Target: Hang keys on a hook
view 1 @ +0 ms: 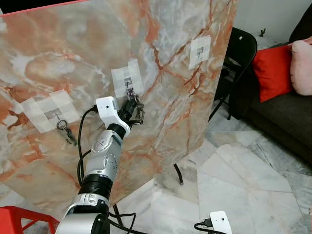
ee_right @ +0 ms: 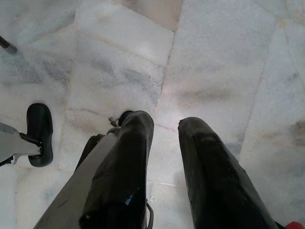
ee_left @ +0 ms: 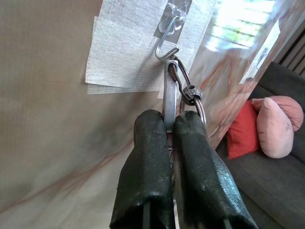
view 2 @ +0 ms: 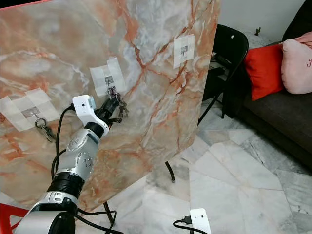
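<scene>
Metal keys (ee_left: pixel 177 88) on hook (ee_left: pixel 167 45)

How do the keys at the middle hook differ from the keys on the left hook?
The middle keys are pinched in the left gripper, their ring just below the hook; the left keys hang free, untouched. Both sit at hooks taped to the marble board.

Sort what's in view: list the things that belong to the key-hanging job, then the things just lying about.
Job:
- keys, gripped by left gripper
- middle hook, taped on marble board

Lying about:
- other keys on the left-most hook
- right-most hook
- black chair
- red cushion
- pink cushion
- right gripper, idle above floor
</scene>
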{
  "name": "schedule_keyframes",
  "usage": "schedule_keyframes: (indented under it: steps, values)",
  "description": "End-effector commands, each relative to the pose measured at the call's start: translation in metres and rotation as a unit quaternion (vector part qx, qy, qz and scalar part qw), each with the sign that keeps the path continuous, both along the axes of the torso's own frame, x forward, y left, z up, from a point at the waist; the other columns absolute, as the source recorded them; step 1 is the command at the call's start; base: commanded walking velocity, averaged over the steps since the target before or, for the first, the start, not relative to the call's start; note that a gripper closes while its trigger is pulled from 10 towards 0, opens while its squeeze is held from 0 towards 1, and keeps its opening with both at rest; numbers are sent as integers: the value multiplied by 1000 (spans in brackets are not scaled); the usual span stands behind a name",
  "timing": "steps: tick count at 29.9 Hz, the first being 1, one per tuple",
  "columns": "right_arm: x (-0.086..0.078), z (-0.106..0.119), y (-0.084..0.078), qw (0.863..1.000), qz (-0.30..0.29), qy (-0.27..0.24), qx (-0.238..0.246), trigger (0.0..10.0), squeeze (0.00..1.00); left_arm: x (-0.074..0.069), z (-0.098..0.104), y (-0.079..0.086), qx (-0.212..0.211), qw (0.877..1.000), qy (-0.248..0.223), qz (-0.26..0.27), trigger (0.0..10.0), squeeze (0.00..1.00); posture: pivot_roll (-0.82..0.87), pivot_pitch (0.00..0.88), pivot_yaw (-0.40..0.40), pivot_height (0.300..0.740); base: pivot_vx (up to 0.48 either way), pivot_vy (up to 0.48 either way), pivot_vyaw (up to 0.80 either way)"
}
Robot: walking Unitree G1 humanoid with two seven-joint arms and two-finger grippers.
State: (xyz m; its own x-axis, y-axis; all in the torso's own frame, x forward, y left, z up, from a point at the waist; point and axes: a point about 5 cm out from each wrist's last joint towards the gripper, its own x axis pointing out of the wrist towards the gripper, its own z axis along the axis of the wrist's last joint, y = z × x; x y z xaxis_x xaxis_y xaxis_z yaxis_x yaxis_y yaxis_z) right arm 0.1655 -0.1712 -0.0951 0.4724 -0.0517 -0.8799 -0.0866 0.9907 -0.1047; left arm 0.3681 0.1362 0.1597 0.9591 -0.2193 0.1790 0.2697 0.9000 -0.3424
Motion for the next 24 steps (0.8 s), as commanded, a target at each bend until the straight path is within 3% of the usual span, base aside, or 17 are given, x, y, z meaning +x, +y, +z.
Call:
schedule_keyframes:
  steps: [1, 13, 24]
  values:
    - [1, 0, -1, 1000, -6, -5, 1, 10000, 0, 2, 14, 0, -2, 1000, -25, -11, 10000, 0, 15, 0, 4, 740, 0, 0, 0]
    - [1, 1, -1, 1000, -6, -7, 1, 10000, 0, -6, 18, -10, 6, 996, -55, -75, 10000, 0, 17, 0, 3, 740, 0, 0, 0]
    - [1, 1, -1, 1000, -6, -7, 1, 10000, 0, -2, 18, -7, -22, 997, -45, -62, 10000, 0, 13, 0, 3, 740, 0, 0, 0]
